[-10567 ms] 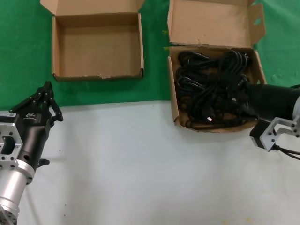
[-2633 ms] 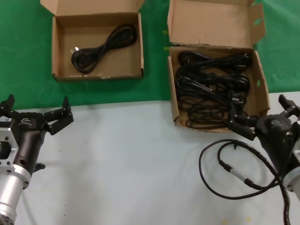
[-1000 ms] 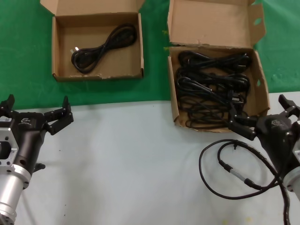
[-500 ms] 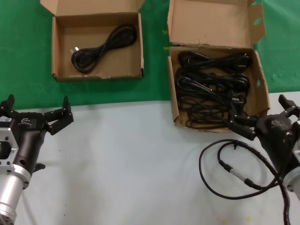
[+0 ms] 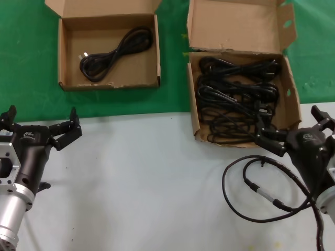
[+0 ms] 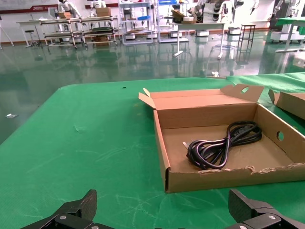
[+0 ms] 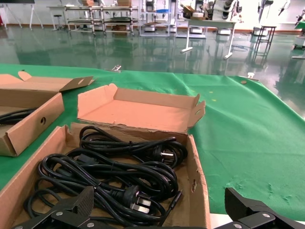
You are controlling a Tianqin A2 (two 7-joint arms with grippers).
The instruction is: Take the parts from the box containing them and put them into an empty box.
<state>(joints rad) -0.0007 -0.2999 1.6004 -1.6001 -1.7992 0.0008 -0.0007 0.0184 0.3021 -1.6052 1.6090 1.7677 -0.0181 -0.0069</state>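
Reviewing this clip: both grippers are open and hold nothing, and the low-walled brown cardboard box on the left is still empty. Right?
Not quite. The low-walled brown cardboard box is not empty: one coiled black power cord lies in it, as the head and left wrist views show. The rest holds: the left gripper and right gripper are open and hold nothing.

I'm seeing glossy green floor [image 6: 71, 57] reflecting overhead light; metal shelving racks [image 6: 71, 31] standing far across hall, workbenches [image 7: 209, 24] and stools [image 6: 245, 33] beside them.
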